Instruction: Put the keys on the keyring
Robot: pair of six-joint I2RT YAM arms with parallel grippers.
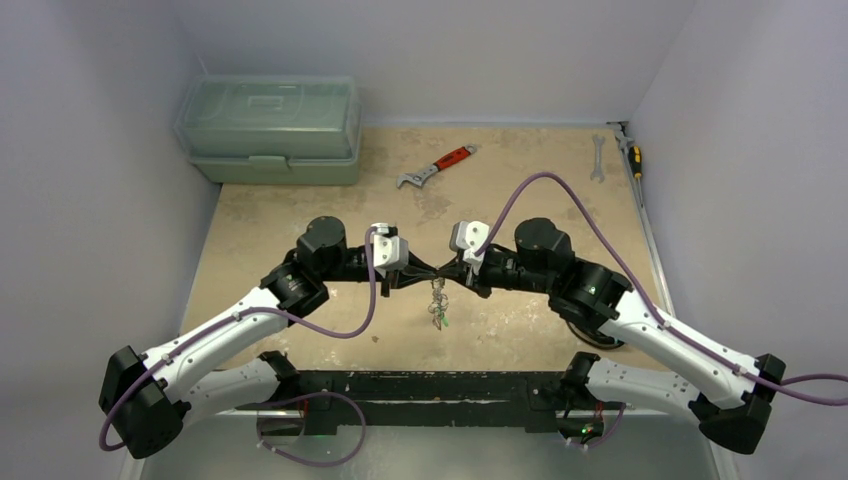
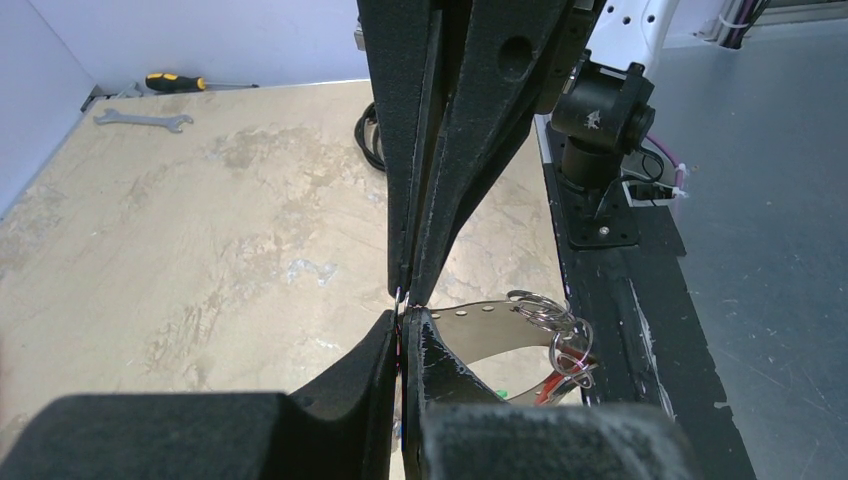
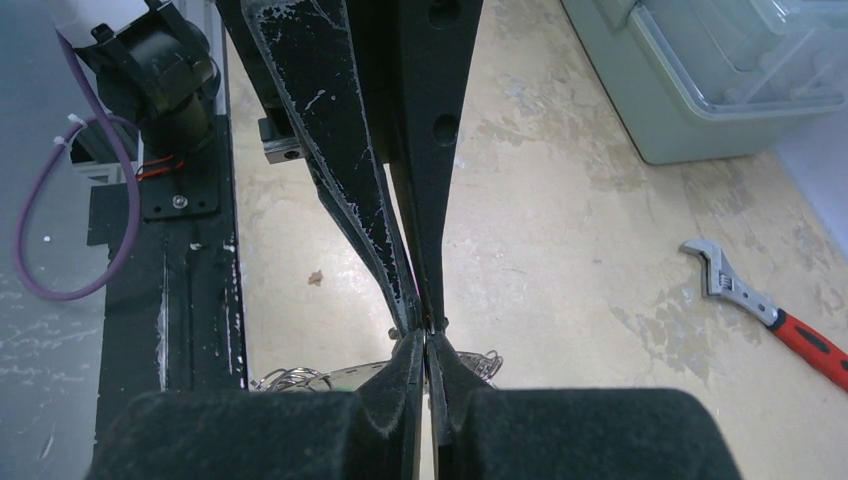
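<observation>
Keyring (image 2: 488, 318): 1 thin, curved silvery band held above the surface (image 1: 520, 200). Keys (image 1: 437, 308): small silver cluster with red and green tags, dangling beneath. Left gripper (image 1: 426, 272) and right gripper (image 1: 452, 272): tip to tip, each pressed together, pinching the keyring.

Keys (image 1: 438, 310) centre; wrench (image 1: 437, 167) behind them; box (image 1: 268, 128) back left; spanner (image 1: 597, 157) back right.

No legible text or labels.

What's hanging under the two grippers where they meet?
A cluster of keys dangles below the left gripper and right gripper. Both pairs of jaws are shut, hiding whatever they pinch.
</observation>
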